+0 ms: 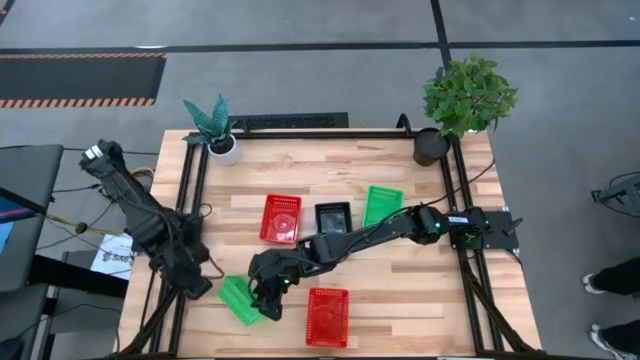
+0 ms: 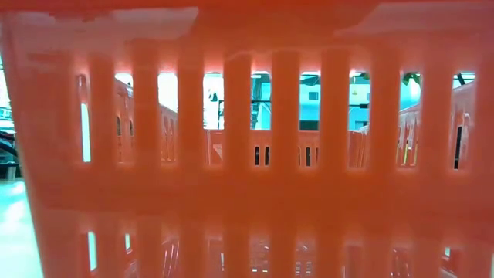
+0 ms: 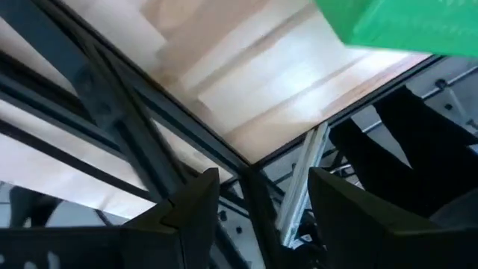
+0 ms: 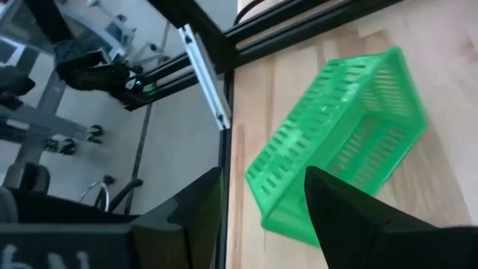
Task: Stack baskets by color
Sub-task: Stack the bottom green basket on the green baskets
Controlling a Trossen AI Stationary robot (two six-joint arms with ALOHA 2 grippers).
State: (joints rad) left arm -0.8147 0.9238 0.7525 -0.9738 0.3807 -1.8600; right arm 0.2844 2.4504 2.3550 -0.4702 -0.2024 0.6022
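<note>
A green basket [image 1: 238,299] [image 4: 336,134] lies on the table by the left edge, near the front corner. My right gripper [image 1: 266,298] [image 4: 261,217] hovers open just to its right, with nothing between the fingers. A second green basket [image 1: 382,205], a black basket [image 1: 333,215] and a red basket [image 1: 280,218] sit in a row mid-table. Another red basket [image 1: 328,316] [image 2: 247,154] sits at the front edge and fills the low view. My left gripper [image 1: 195,283] [image 3: 265,205] is open over the table's left frame rail, with a corner of the green basket [image 3: 396,22] beyond it.
Two potted plants stand at the far corners, one left [image 1: 215,130] and one right [image 1: 462,100]. The black frame rail [image 4: 224,45] runs along the table's left edge close to the green basket. Bare wood [image 1: 420,290] shows at the front right.
</note>
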